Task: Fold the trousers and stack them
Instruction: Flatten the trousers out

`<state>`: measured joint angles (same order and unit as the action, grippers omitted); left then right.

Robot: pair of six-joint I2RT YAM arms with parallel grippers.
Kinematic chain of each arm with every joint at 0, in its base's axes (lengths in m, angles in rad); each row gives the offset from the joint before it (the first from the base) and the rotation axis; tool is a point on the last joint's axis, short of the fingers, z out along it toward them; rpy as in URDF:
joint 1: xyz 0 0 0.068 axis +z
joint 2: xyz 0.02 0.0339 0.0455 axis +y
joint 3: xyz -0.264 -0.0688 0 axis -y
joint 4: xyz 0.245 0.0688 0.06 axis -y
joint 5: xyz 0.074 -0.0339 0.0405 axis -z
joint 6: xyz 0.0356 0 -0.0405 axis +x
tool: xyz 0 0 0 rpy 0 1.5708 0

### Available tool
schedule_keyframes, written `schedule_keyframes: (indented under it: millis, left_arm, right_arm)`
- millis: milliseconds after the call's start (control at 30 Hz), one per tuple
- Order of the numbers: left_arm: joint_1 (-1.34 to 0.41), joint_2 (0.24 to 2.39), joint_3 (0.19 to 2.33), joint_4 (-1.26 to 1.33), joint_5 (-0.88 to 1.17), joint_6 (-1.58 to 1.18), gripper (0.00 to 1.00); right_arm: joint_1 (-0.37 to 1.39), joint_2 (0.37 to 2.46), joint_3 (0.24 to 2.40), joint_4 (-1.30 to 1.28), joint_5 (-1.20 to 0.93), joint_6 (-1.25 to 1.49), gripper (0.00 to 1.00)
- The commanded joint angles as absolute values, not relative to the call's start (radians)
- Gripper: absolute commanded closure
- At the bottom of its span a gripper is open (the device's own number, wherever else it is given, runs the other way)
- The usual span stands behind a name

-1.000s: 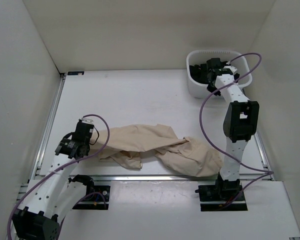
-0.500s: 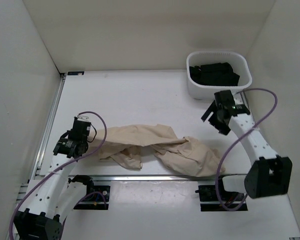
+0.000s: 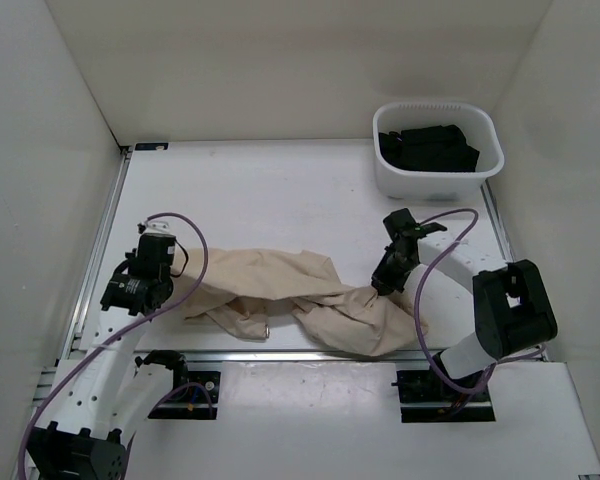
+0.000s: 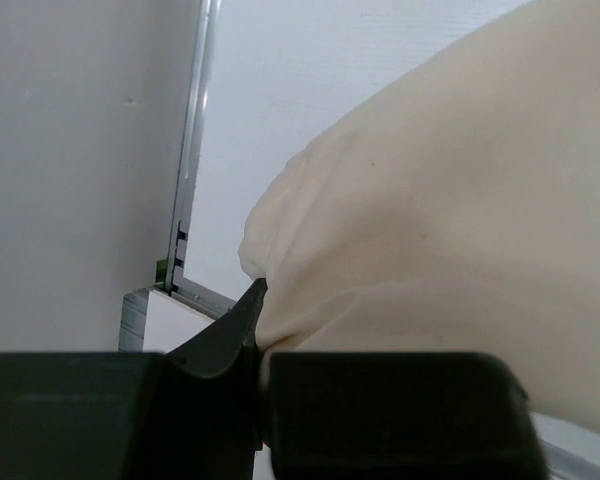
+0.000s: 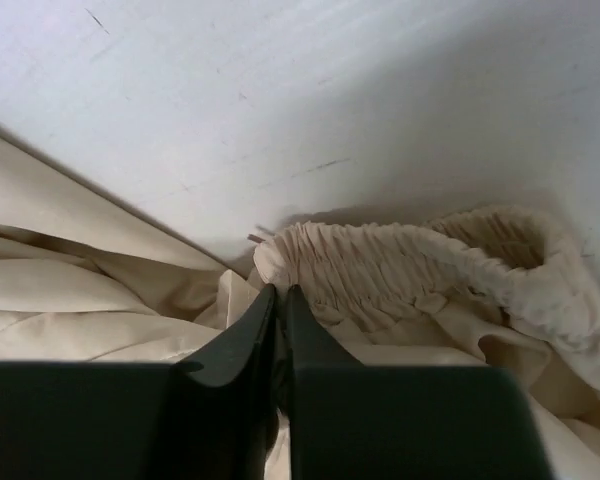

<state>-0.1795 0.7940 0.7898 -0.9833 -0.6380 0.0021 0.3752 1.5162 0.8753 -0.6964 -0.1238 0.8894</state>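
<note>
Right gripper [image 5: 280, 292] has left the basket [image 3: 490, 165] for the trousers [image 3: 280, 290] lying well apart from it, fingers narrow at the waistband [image 5: 400, 255], grip unclear; left gripper [image 4: 257, 310] stays pinched on cloth, so spreading looks next

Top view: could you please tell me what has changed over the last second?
The right gripper left the basket, swung back to the near side and now appears closed on the trousers at the gathered waistband. The left gripper, shut on the other end, drew the cloth slightly left. The basket and the black garments stayed put.
</note>
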Motion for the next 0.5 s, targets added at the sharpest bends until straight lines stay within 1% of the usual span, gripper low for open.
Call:
schedule_keyframes:
  millis: [0,67,133,167,200,233,267,300,367,433,467]
  left_arm:
    - [-0.175,0.784,0.775,-0.895,-0.736,0.000,0.86]
    - [-0.175,0.825,0.775,-0.717,-0.767,0.000,0.86]
    - [-0.160,0.902,0.857,-0.614,-0.776,0.000,0.86]
    - [-0.144,0.958,0.933,-0.597,-0.761,0.000,0.86]
    - [-0.093,1.083,1.031,-0.597,-0.732,0.000,0.86]
    - [-0.059,1.144,1.248,-0.597,-0.717,0.000,0.86]
    - [-0.026,1.196,1.356,-0.607,-0.703,0.000,0.86]
    - [0.030,1.286,1.553,-0.607,-0.675,0.000,0.86]
    - [0.063,1.353,1.705,-0.607,-0.675,0.000,0.86]
    - [0.083,1.387,1.805,-0.607,-0.661,0.000,0.86]
    - [0.083,1.387,1.805,-0.607,-0.652,0.000,0.86]
  right_arm:
    - [0.342,1.523,0.932,-0.666,-0.164,0.885,1.00]
    - [0.322,1.551,1.119,-0.679,-0.152,0.835,1.00]
    - [0.308,1.635,1.332,-0.774,-0.126,0.789,1.00]
    - [0.298,1.667,1.587,-0.819,-0.082,0.752,1.00]
    - [0.298,1.728,1.718,-0.862,-0.057,0.738,1.00]
    - [0.285,1.749,1.843,-0.930,-0.029,0.724,1.00]
    - [0.285,1.761,1.953,-0.952,0.001,0.724,1.00]
    - [0.285,1.761,2.106,-0.962,0.059,0.710,1.00]
    - [0.285,1.712,2.138,-0.928,0.101,0.710,1.00]
    - [0.285,1.580,1.967,-0.855,0.130,0.741,1.00]
    - [0.285,1.528,1.875,-0.830,0.144,0.759,1.00]
